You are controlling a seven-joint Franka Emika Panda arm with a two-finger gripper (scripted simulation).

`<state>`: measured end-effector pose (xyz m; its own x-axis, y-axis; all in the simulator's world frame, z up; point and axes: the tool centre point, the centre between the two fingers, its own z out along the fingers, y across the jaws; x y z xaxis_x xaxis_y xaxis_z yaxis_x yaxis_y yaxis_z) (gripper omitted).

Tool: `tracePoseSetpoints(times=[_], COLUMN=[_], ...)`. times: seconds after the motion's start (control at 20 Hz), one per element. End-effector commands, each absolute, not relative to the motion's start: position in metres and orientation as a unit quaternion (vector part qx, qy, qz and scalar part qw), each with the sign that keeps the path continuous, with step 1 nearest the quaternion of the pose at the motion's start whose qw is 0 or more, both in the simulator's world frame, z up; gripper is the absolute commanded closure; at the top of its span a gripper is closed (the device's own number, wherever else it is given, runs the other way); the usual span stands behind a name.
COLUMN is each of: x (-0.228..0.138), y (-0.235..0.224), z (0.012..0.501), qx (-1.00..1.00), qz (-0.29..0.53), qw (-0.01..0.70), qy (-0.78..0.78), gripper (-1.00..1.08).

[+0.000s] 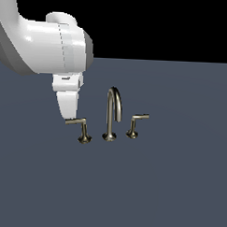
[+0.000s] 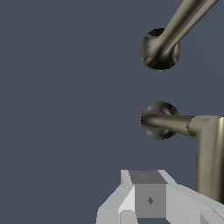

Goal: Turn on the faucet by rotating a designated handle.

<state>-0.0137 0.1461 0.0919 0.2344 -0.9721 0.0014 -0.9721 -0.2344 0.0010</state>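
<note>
The faucet's tall arched spout point(image 1: 113, 110) stands between two L-shaped levers on the dark floor. The handle point(image 1: 80, 125), the larger lever, is at the exterior view's left, with its long arm pointing left. My gripper point(image 1: 69, 117) hangs at the free end of that arm, fingertips touching or almost touching it. In the wrist view the handle point(image 2: 205, 144) runs from its round base point(image 2: 153, 120) past the side of my gripper point(image 2: 148, 202). The fingers are shut with nothing between them. The spout's base point(image 2: 159, 51) lies beyond.
The smaller lever point(image 1: 136, 123) stands on the exterior view's right of the spout. The white arm point(image 1: 48, 42) fills the upper left of the exterior view. A flat dark grey floor point(image 1: 154, 192) surrounds the faucet.
</note>
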Motion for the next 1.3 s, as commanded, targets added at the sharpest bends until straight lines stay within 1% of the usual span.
tracePoseSetpoints(times=[0.0,0.2,0.8,0.85,1.25], x=[-0.012,-0.012,-0.052,-0.042,-0.068], y=[0.146,0.146,0.157,0.152,0.143], z=[0.091,0.091,0.091,0.091,0.091], qx=[0.784,0.784,0.784,0.781,0.782], qz=[0.000,0.000,0.000,0.002,0.001], qw=[0.001,0.001,0.000,-0.004,-0.002], qy=[-0.621,-0.621,-0.621,-0.625,-0.623], gripper=[1.08,1.08,1.08,1.08,1.08])
